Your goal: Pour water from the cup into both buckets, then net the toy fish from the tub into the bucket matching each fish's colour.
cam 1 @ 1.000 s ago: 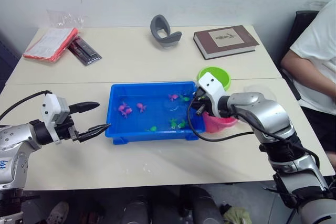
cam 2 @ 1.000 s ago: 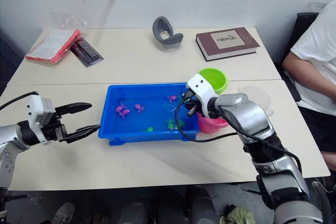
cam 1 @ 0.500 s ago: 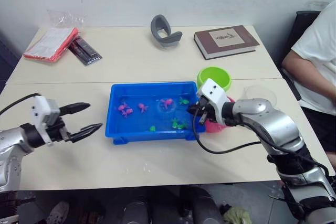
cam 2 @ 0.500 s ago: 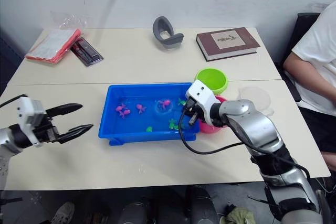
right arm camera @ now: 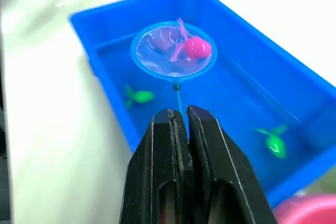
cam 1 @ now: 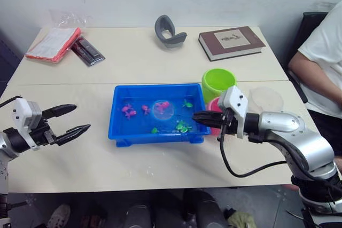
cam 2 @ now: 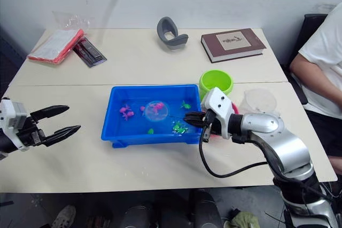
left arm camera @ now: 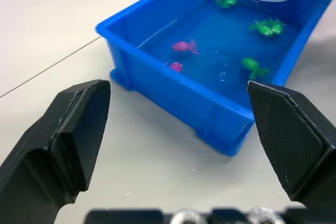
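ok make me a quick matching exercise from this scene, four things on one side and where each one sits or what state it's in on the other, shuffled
Things:
1. net
2. left end effector
3. book
4. green bucket

Places or states:
A. open, hovering over the table to the robot's left of the tub
B. at the far edge of the table, near the person
C. over the tub with a pink fish in its mesh, handle pinched by the right end effector
D. standing just beyond the tub's right end, next to the pink bucket

Pairs: 1-C, 2-A, 3-B, 4-D
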